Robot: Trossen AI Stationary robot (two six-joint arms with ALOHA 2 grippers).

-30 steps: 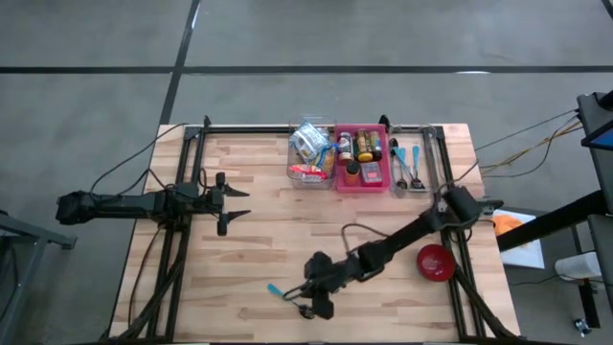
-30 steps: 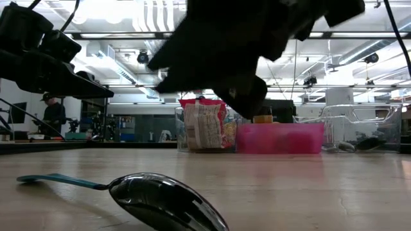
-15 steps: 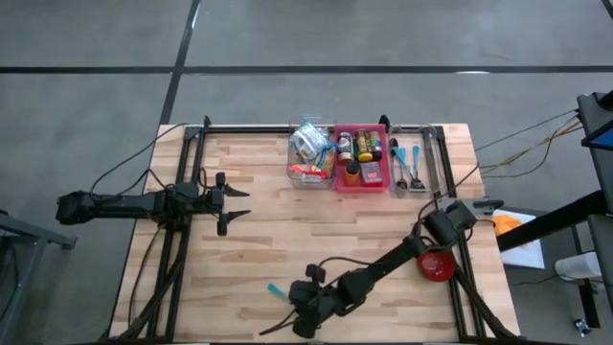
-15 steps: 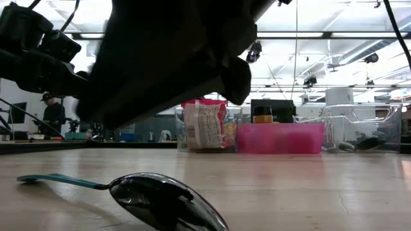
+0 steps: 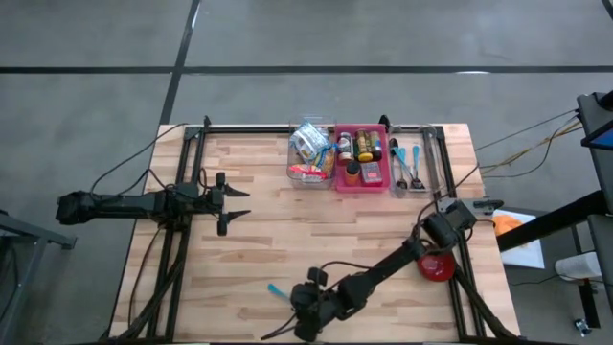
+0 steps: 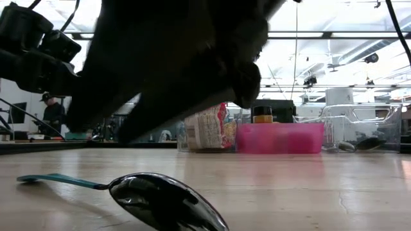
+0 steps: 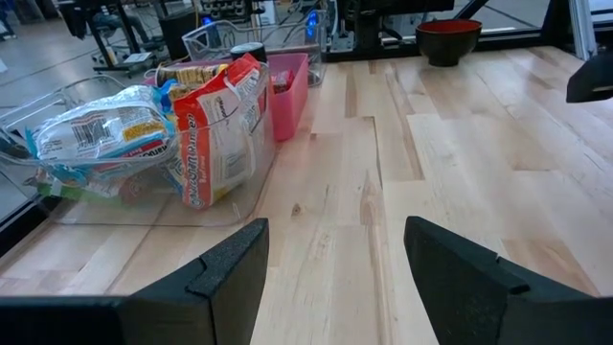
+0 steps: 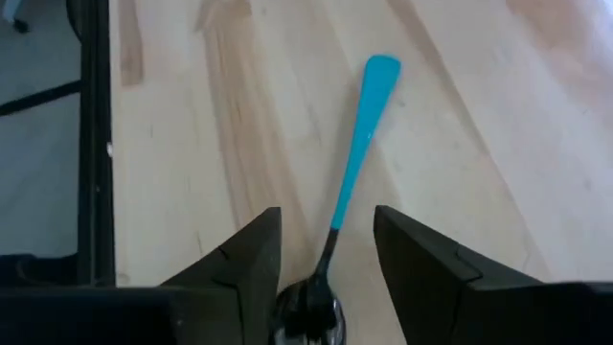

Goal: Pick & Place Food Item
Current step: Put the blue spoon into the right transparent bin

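Pale wooden table [image 5: 268,240], spoon [image 8: 352,182] between spread right jaws, left jaws spread.

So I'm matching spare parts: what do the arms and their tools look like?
Both arms are dark, slim and jointed, trailing thin black cables. The left tool has two dark angular fingers; the right tool has the same blocky dark pair. No markings visible.

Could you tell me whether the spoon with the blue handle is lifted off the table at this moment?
No, the spoon lies flat on the table, with the right gripper open astride its bowl end.
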